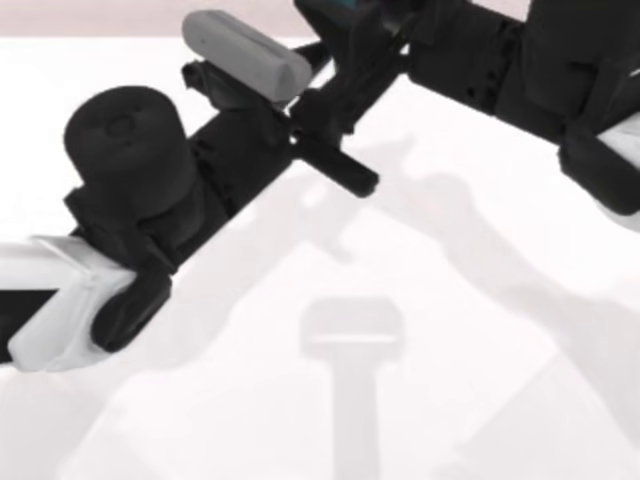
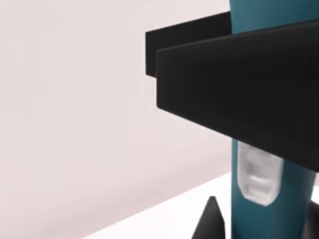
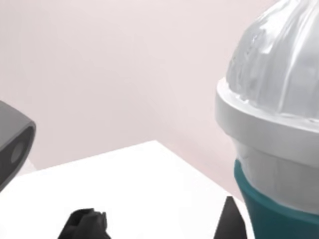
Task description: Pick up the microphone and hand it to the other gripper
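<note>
Both grippers meet high above the table (image 1: 300, 420), near its far edge, and the microphone (image 2: 259, 199) sits between them. Left gripper (image 1: 335, 165) reaches in from the table's left side; its wrist view shows one black fingertip (image 2: 212, 221) just beside the teal handle, so whether it has a grip I cannot tell. Across that handle, above the white switch (image 2: 256, 174), lies a broad black finger (image 2: 239, 94) of the right gripper (image 1: 350, 35), which is still open. Right wrist view catches the silver-white mesh head (image 3: 279, 84) close up, with a pointed fingertip (image 3: 229, 221) beside the teal. From overhead, only a sliver of teal peeks out.
</note>
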Available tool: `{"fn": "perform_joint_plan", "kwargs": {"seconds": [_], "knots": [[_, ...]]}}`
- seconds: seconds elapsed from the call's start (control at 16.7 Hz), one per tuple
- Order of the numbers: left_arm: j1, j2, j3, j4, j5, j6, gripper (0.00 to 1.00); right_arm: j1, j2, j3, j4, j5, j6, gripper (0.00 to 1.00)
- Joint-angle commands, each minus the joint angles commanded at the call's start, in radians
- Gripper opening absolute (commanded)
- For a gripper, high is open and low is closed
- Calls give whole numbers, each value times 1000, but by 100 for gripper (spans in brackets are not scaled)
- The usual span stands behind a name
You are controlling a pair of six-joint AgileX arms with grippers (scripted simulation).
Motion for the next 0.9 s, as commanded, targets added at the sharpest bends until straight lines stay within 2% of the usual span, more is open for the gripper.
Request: {"fn": "perform_joint_plan", "kwargs": {"seconds": [0.3,0.9], "knots": [[0,0,0,0,0,0,98,0,0,0,0,0,0,0],[6,8,-12,0,-3,4,100,-4,-10,8,0,4,-1,0]]}}
